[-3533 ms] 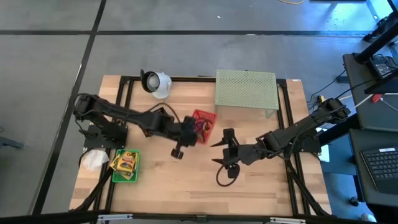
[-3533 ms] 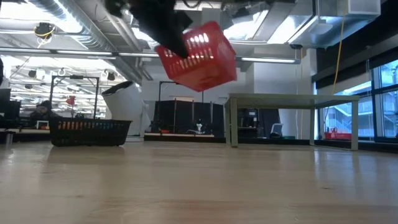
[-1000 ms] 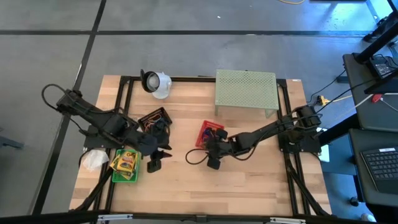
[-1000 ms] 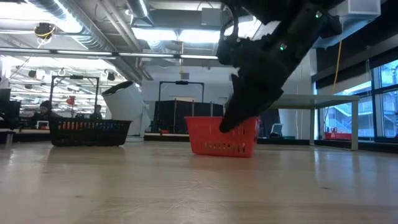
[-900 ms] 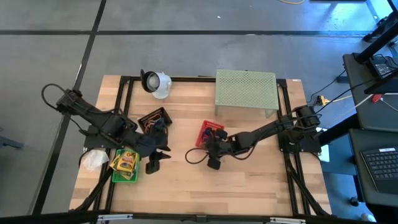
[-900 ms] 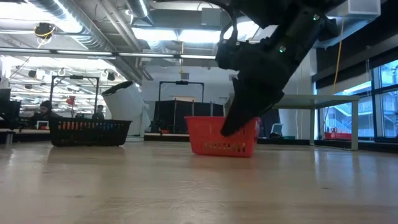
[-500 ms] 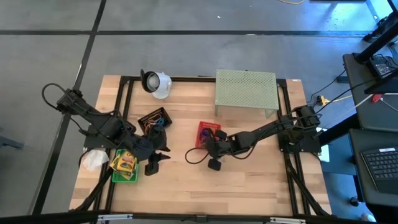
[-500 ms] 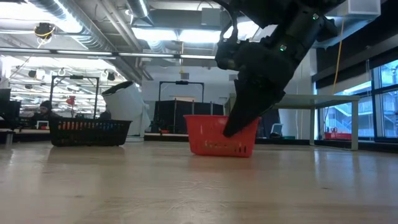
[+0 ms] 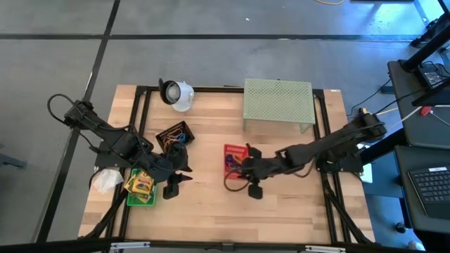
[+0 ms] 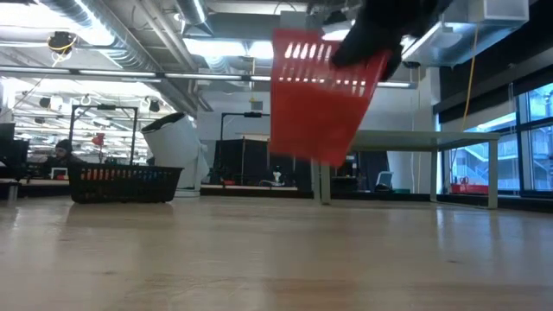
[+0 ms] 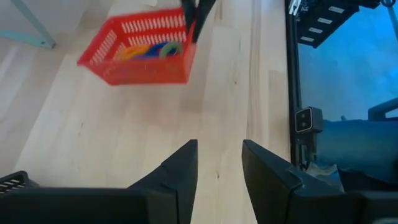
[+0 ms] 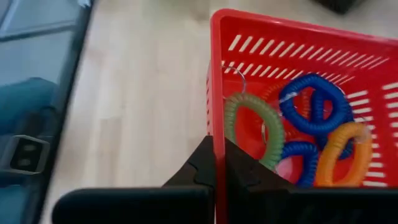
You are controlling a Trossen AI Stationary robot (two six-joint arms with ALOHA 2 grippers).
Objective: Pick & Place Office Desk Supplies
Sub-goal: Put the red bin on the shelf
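While the right hand [image 12: 218, 163] pinches its rim, the red basket [image 12: 292, 106] of springy coils looks light but tippy, centre frame.

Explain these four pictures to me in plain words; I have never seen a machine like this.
This is a robot with two dark arms at a wooden table; each arm ends in a two-finger gripper. One picture looks straight down from above, one looks level across the table top, and the other two come from cameras on the wrists.

The right gripper is shut on the rim of a red basket and holds it clear off the table, as the level view shows. Inside lie coiled loops in blue, green and orange.

The left gripper is open and holds nothing, at the left of the table near a black basket and a green tray of crayon boxes.

At the table's far edge are a white cup-shaped object and a pale green mesh stand.
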